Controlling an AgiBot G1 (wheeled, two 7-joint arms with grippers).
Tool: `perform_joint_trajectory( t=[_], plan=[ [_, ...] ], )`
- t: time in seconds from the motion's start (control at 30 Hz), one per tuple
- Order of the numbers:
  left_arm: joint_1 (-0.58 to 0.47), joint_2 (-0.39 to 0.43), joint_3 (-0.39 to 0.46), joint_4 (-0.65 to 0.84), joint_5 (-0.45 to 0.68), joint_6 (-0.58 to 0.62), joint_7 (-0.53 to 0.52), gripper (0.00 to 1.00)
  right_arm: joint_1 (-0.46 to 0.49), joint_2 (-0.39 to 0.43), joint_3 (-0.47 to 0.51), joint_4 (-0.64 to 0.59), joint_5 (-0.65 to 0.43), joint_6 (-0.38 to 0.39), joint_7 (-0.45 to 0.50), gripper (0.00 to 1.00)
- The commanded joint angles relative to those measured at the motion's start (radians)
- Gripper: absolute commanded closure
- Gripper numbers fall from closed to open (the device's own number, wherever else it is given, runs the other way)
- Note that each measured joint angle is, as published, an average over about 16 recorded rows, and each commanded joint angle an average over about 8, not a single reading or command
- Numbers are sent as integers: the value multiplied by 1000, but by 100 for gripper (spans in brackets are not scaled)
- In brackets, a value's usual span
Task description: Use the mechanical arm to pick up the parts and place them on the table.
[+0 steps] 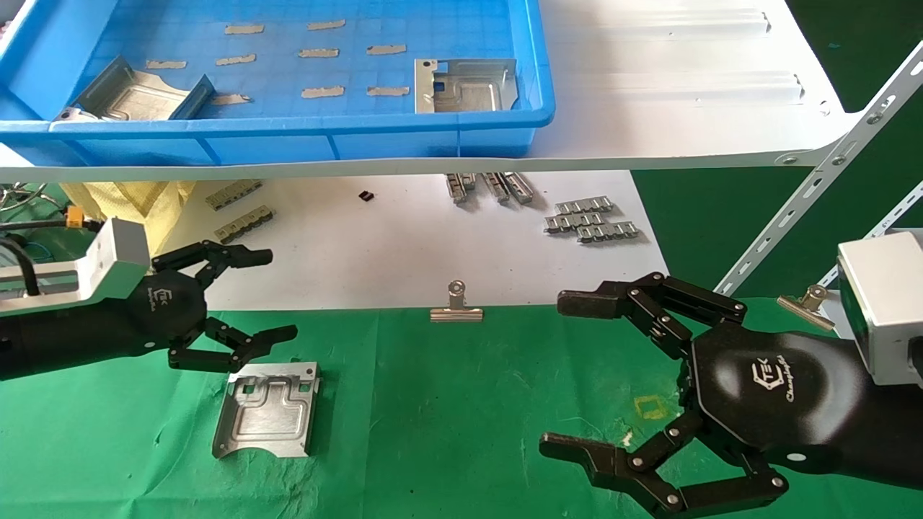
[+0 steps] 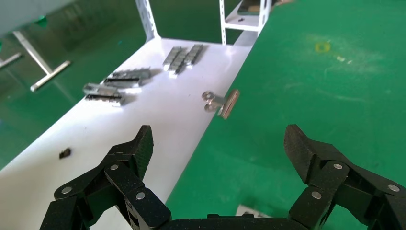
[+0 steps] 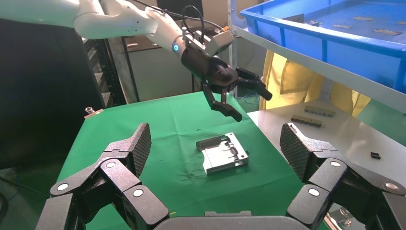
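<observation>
One silvery stamped part [image 1: 267, 409] lies flat on the green cloth table [image 1: 461, 404]; the right wrist view shows it too [image 3: 222, 153]. My left gripper [image 1: 276, 294] hovers open just above and behind that part, with nothing between its fingers [image 2: 219, 143]. Only a sliver of the part [image 2: 249, 211] shows under its palm. Two more parts [image 1: 133, 94] [image 1: 467, 85] rest in the blue bin. My right gripper [image 1: 561, 375] is open and empty over the cloth at the right, facing the placed part [image 3: 215, 139].
The blue bin [image 1: 288, 137] sits on a white shelf [image 1: 685, 86] above the work. Below it a white sheet [image 1: 404, 245] carries grey ridged strips [image 1: 591, 220]. A binder clip [image 1: 456, 306] holds the cloth edge. Slanted shelf struts [image 1: 815, 187] stand at right.
</observation>
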Motion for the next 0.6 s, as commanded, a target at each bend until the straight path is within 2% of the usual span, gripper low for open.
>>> perform_joint_trajectory(
  t=[0.03,0.6],
  plan=[
    [20,-9,-13,-43,-14,-3,-26,0,0,0,0,0,0,0,0,0],
    [192,-84,-118,-403,-130,-31,-242,0,0,0,0,0,0,0,0,0]
  ],
)
